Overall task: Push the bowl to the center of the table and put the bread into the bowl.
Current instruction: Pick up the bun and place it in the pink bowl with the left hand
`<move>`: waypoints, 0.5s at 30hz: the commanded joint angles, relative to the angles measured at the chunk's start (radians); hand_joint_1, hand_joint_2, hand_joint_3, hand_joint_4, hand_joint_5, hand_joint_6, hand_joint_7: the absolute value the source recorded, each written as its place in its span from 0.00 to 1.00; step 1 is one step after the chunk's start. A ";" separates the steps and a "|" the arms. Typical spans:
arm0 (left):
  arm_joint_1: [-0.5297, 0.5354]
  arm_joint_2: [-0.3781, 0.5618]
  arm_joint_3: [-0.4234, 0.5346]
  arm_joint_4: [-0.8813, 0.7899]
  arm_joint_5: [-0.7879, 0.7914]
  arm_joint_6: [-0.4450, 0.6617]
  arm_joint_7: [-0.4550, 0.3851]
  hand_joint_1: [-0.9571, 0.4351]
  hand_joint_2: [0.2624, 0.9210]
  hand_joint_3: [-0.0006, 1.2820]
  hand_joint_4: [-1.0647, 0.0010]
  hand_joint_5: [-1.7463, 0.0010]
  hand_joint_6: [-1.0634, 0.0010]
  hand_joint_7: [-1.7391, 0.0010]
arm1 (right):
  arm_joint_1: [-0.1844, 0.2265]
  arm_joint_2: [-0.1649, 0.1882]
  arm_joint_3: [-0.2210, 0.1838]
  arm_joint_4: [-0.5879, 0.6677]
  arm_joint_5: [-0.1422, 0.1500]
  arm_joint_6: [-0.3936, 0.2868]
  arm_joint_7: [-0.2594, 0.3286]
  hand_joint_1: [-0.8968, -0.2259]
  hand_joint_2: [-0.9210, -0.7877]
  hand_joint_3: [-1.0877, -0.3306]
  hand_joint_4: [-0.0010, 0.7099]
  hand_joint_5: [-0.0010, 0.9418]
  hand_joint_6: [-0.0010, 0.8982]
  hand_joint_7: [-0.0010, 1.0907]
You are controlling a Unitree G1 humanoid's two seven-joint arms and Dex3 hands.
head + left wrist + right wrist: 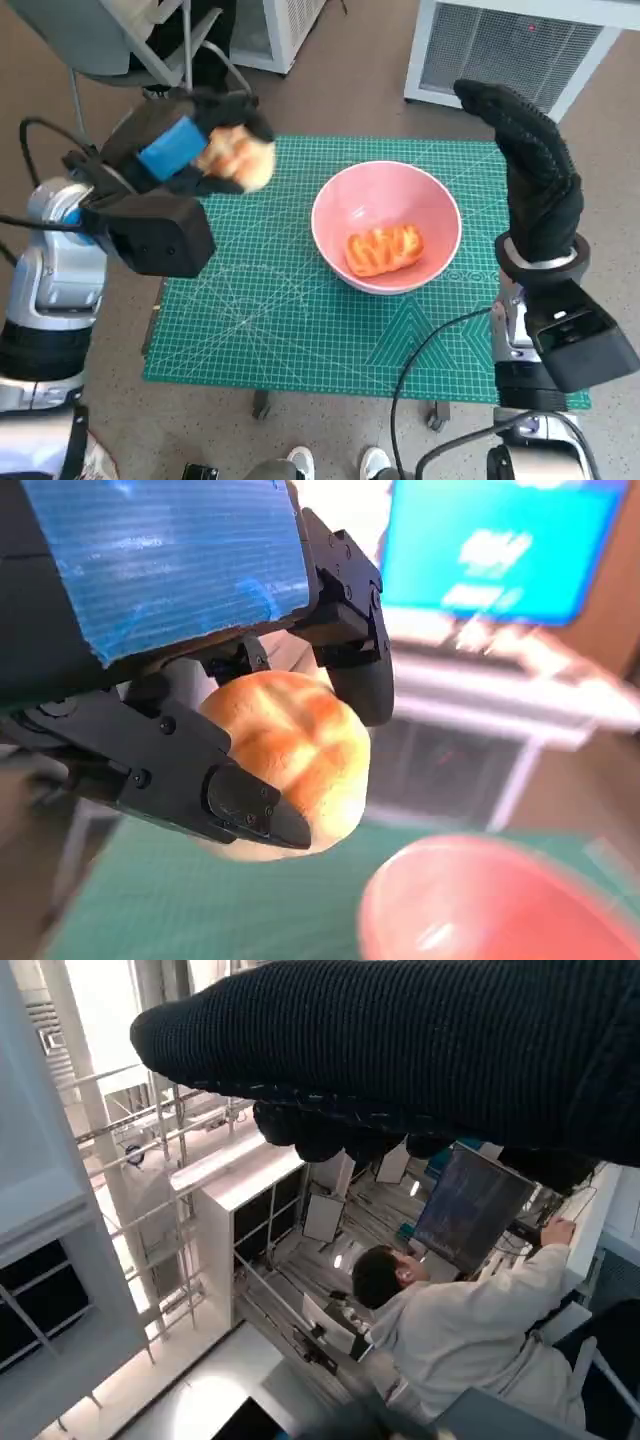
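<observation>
In the head view, your left hand holds the bread roll at upper left, beside the pink bowl at mid-worktop (one orange piece already inside). The right hand is raised, flat and empty. In the left wrist view, fingers clasp the roll's sides; it looks soft and light, so squeeze gently.

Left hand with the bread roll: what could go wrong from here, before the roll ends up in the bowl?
1. The left hand holds the bread roll over the green mat, off to the side of the pink bowl; released now, it would likely miss.
2. The bowl already holds an orange pastry, so a dropped roll might bounce off it.
3. The left hand could nudge the bowl's rim on its way in.
</observation>
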 commanded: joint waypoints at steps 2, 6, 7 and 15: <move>-0.062 -0.074 -0.039 0.005 0.004 -0.044 0.040 0.69 0.99 0.01 0.28 0.38 0.33 0.38 | 0.019 -0.003 0.003 -0.015 0.004 0.016 0.008 0.47 0.00 0.49 0.45 0.00 0.07 0.58; -0.095 -0.125 -0.071 0.046 0.012 -0.077 0.059 0.69 0.99 0.01 0.27 0.39 0.36 0.36 | 0.027 -0.005 0.001 -0.032 -0.002 0.020 0.003 0.47 0.00 0.49 0.45 0.00 0.07 0.58; -0.102 -0.135 -0.077 0.058 0.013 -0.085 0.063 0.69 0.99 0.01 0.27 0.39 0.36 0.36 | 0.029 -0.005 0.000 -0.035 -0.004 0.021 0.001 0.47 0.00 0.49 0.45 0.00 0.07 0.58; -0.156 -0.228 -0.131 0.222 0.018 -0.183 0.099 0.69 1.00 0.03 0.30 0.38 0.40 0.32 | 0.047 -0.013 -0.007 -0.067 -0.015 0.033 -0.008 0.48 0.00 0.49 0.45 0.00 0.07 0.58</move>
